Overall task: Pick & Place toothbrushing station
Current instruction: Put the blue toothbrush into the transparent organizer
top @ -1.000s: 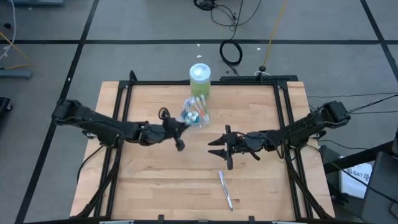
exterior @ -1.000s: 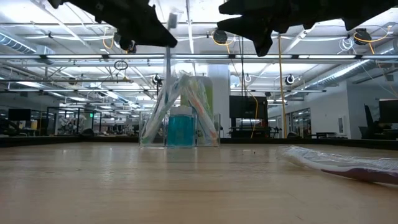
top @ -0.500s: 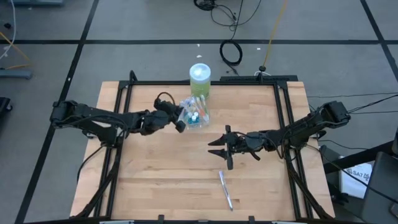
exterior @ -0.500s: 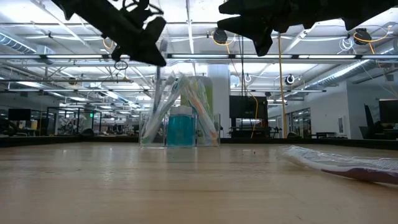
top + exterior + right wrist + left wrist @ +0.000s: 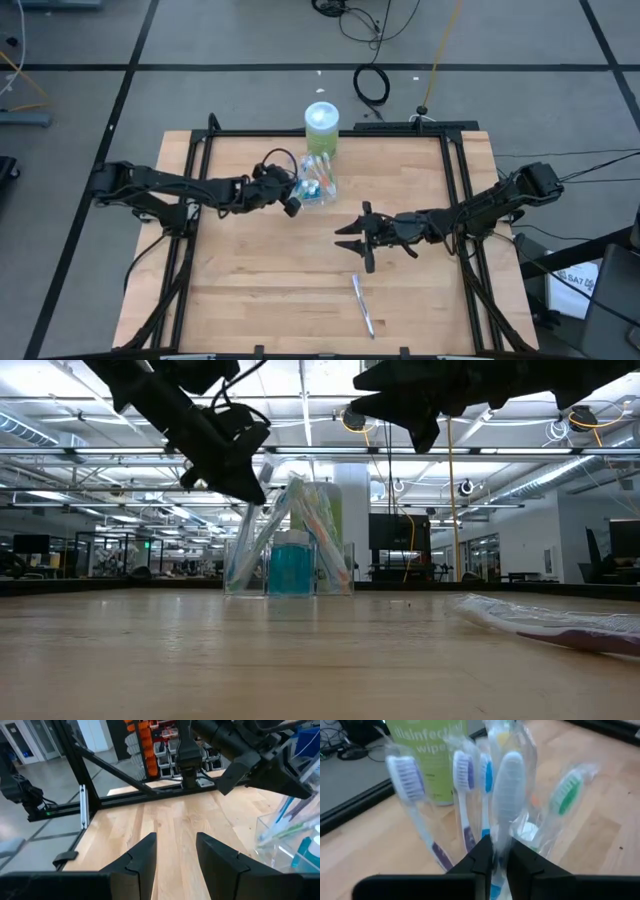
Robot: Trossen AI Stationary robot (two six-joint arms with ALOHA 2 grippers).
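Nearest the front edge of the wooden table [image 5: 250, 300], a wrapped toothbrush [image 5: 362, 305] is seen lying flat by itself, well apart from the rest of the set; in the low view it shows at the right [image 5: 555, 625].

Farther in, right of centre, the right gripper [image 5: 352, 240] is held above the bare wood with its fingers [image 5: 142, 857] apart and nothing between them.

Beyond that, toward the far middle of the table, the clear plastic cup [image 5: 315, 190] is stood upright with its wrapped toothbrushes [image 5: 462, 785] fanned out and white-capped bottles of teal liquid inside. The left gripper [image 5: 291, 199] is brought up against the cup's left side; its fingers [image 5: 482, 857] are set close together around a grey-headed toothbrush [image 5: 509, 785], though a firm clamp cannot be told.

Just behind the cup, a green wipes container [image 5: 322, 128] with a pale lid is stood.
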